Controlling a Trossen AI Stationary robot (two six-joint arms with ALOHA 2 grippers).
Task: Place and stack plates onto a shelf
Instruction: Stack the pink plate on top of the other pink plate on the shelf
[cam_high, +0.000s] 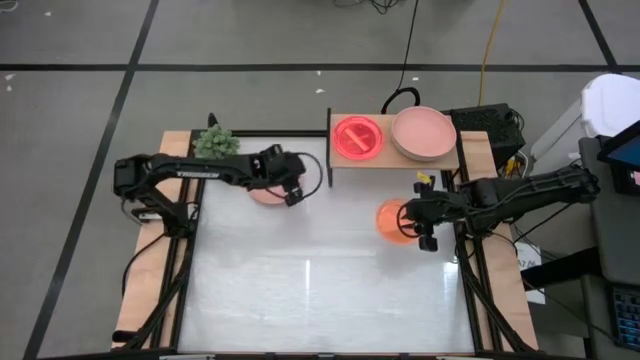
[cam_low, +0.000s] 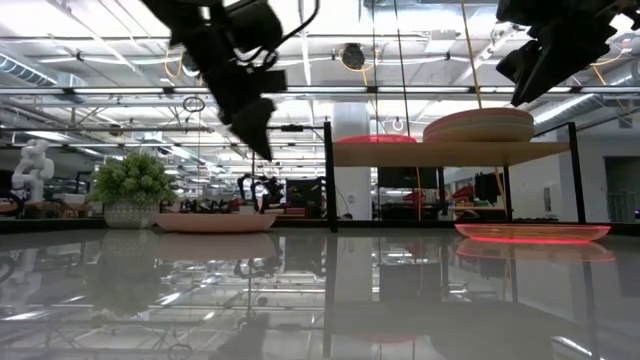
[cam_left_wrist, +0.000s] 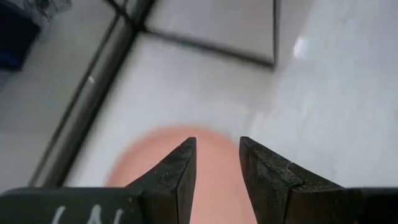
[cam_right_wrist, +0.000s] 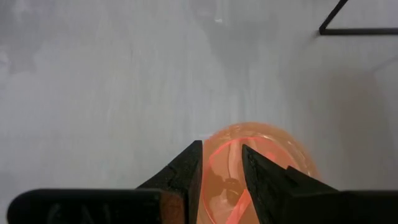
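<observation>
A salmon-pink plate (cam_high: 262, 194) (cam_low: 215, 222) (cam_left_wrist: 146, 155) lies flat on the table, left of the shelf. My left gripper (cam_high: 292, 190) (cam_low: 258, 135) (cam_left_wrist: 217, 149) hovers above it, open by a narrow gap. A translucent orange plate (cam_high: 390, 220) (cam_low: 530, 232) (cam_right_wrist: 273, 146) lies flat on the table in front of the shelf. My right gripper (cam_high: 408, 218) (cam_right_wrist: 222, 152) is high above that plate, also narrowly open. The shelf (cam_high: 395, 160) (cam_low: 450, 153) carries a neon pink plate (cam_high: 357, 137) (cam_low: 375, 139) and a stack of larger salmon and beige plates (cam_high: 423, 132) (cam_low: 478, 125).
A small spiky green plant (cam_high: 215, 143) (cam_low: 132, 180) stands at the table's far left, close to the salmon plate. The white tabletop (cam_high: 320, 290) spreads out toward the near edge. Cables and a dark box (cam_high: 490, 125) sit behind the shelf's right end.
</observation>
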